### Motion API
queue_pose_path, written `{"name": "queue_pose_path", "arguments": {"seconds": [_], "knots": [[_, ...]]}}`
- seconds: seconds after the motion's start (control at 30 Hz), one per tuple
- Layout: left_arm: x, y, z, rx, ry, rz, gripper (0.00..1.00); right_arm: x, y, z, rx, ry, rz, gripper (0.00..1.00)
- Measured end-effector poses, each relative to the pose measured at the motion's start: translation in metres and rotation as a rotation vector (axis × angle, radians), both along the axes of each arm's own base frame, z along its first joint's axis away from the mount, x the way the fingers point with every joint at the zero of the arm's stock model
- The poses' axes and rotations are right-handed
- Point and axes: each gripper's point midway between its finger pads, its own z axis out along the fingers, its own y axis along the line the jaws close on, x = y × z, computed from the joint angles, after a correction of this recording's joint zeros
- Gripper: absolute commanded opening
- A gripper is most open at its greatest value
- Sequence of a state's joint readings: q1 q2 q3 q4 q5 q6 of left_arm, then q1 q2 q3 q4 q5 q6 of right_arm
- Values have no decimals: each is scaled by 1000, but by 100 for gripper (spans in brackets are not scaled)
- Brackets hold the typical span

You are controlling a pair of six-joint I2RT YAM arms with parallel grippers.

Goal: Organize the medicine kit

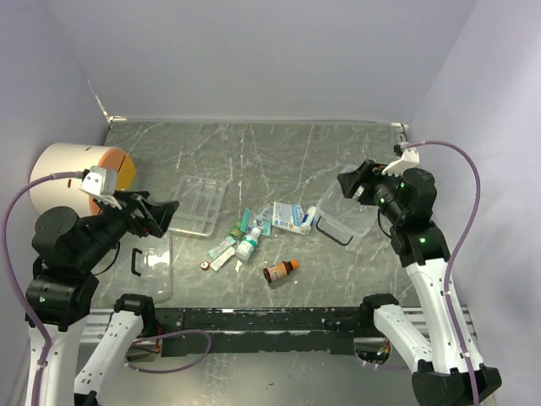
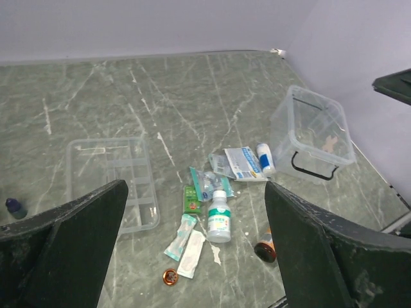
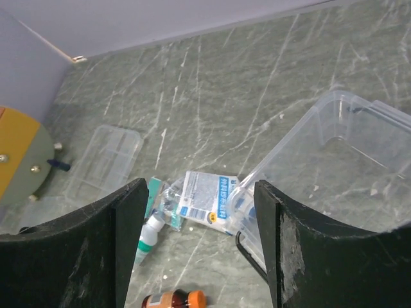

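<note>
Medicine items lie loose at the table's middle: a white bottle with a green label [image 1: 248,244], an amber bottle with an orange cap [image 1: 280,271], a blue-and-white packet [image 1: 290,216] and green sachets [image 1: 225,249]. A clear divided tray [image 1: 196,205] lies to their left. A clear box with a black handle [image 1: 351,222] stands to their right. My left gripper [image 1: 161,216] is open and empty, raised above the tray's left side. My right gripper [image 1: 351,182] is open and empty above the clear box [image 3: 334,173]. The left wrist view shows the bottle [image 2: 219,218], the tray [image 2: 112,183] and a small orange cap [image 2: 170,276].
A large white cylinder with an orange face [image 1: 80,173] stands at the far left. A clear lid with a black handle [image 1: 152,266] lies at the front left. A small dark blue bottle [image 2: 14,207] stands left of the tray. Walls close in the back and right.
</note>
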State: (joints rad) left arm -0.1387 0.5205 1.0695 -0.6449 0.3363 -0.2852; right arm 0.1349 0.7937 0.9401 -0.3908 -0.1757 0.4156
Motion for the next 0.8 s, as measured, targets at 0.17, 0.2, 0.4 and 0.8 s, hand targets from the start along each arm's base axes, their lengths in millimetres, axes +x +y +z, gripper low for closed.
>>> {"name": "queue_pose_path", "arguments": {"seconds": [0.17, 0.2, 0.4, 0.8], "knots": [[-7, -9, 5, -18, -19, -59, 99, -1, 0, -2, 25, 18, -2, 68], [-8, -10, 6, -20, -23, -66, 99, -1, -5, -4, 21, 29, -29, 68], [-12, -11, 5, -39, -2, -66, 98, -3, -60, -28, -27, 127, -359, 69], [-15, -9, -15, -69, 113, -42, 97, -37, -136, -122, -170, 535, -907, 63]]}}
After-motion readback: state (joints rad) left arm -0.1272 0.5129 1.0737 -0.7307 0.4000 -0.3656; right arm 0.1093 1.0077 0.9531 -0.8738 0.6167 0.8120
